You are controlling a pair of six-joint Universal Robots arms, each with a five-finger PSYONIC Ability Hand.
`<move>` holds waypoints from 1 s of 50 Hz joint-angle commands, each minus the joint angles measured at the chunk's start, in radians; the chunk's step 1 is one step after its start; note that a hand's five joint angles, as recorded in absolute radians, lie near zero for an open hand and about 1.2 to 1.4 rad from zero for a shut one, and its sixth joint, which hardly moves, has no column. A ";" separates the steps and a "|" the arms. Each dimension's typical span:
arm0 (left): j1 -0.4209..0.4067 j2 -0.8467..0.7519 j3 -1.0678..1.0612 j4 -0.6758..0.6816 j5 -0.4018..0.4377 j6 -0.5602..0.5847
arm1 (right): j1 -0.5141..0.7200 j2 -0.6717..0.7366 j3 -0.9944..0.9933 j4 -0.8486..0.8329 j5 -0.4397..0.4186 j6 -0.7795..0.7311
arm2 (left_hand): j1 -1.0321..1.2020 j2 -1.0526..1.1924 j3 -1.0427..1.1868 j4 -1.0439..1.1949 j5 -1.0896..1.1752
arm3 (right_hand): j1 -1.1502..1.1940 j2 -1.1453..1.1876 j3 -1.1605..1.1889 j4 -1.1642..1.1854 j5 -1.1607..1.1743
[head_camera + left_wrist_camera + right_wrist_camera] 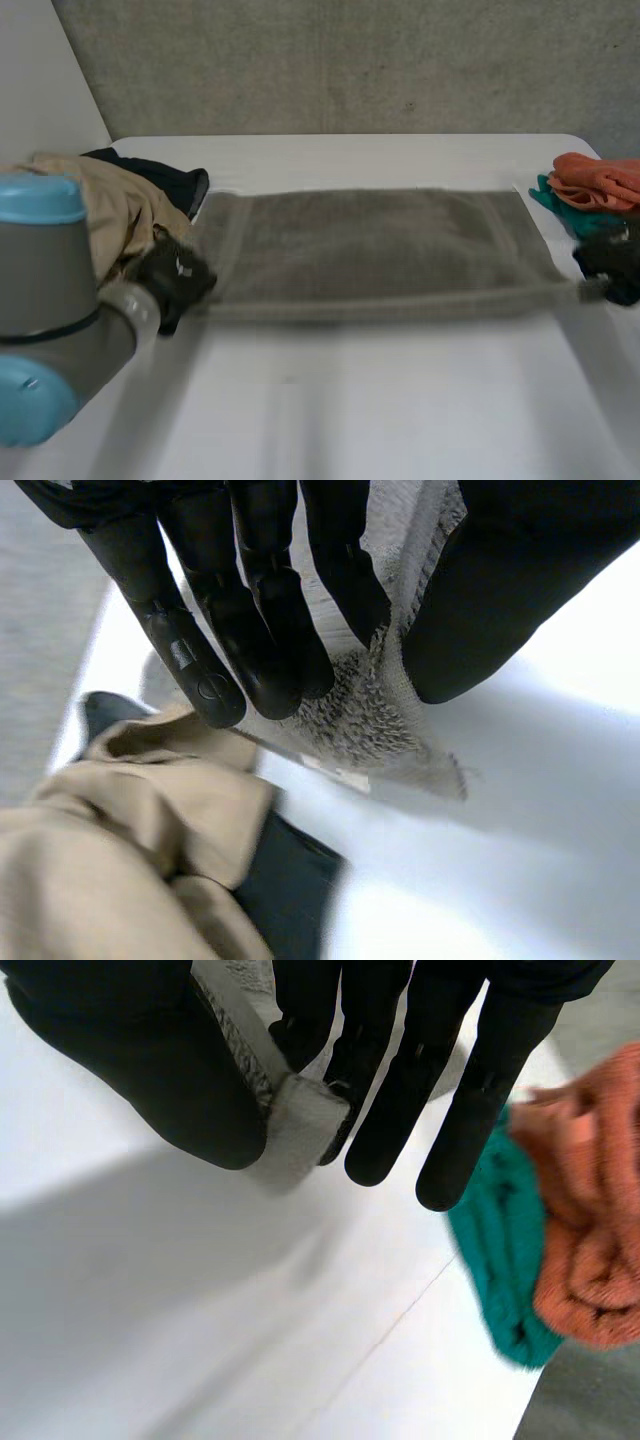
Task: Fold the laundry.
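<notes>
A grey-brown towel [370,250] lies stretched long across the middle of the white table [400,400], its near edge pulled taut between my hands. My left hand [172,275] pinches the towel's near left corner [385,715] between thumb [480,620] and fingers [270,650]. At the towel's other end, my right hand [610,262] pinches the near right corner [300,1125] between thumb [150,1070] and fingers [390,1090].
A heap of beige cloth [115,205] over a dark garment [170,180] lies at the table's left, close to my left hand. Folded orange [600,180] and teal cloths [565,210] are stacked at the right edge beside my right hand.
</notes>
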 commanded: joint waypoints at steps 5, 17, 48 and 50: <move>-0.001 -0.016 0.007 -0.009 0.093 0.036 | 0.018 0.001 -0.012 -0.030 -0.005 -0.026 | 0.219 0.196 0.202 0.193 0.238 | 0.250 0.212 0.211 0.201 0.204; -0.050 -0.303 0.450 0.212 -0.025 -0.065 | 0.137 0.275 -0.293 -0.254 0.128 0.233 | 0.219 0.196 0.202 0.193 0.238 | 0.250 0.212 0.211 0.201 0.204; -0.145 -0.864 1.260 0.068 -0.167 -0.042 | 0.274 0.706 -0.781 -0.479 0.334 0.285 | -0.720 -0.743 -0.738 -0.746 -0.701 | -0.700 -0.737 -0.739 -0.749 -0.746; -0.150 -0.863 1.245 0.088 -0.156 -0.057 | 0.277 0.705 -0.769 -0.497 0.368 0.296 | -1.002 -1.025 -1.020 -1.029 -0.984 | -0.972 -1.009 -1.011 -1.021 -1.018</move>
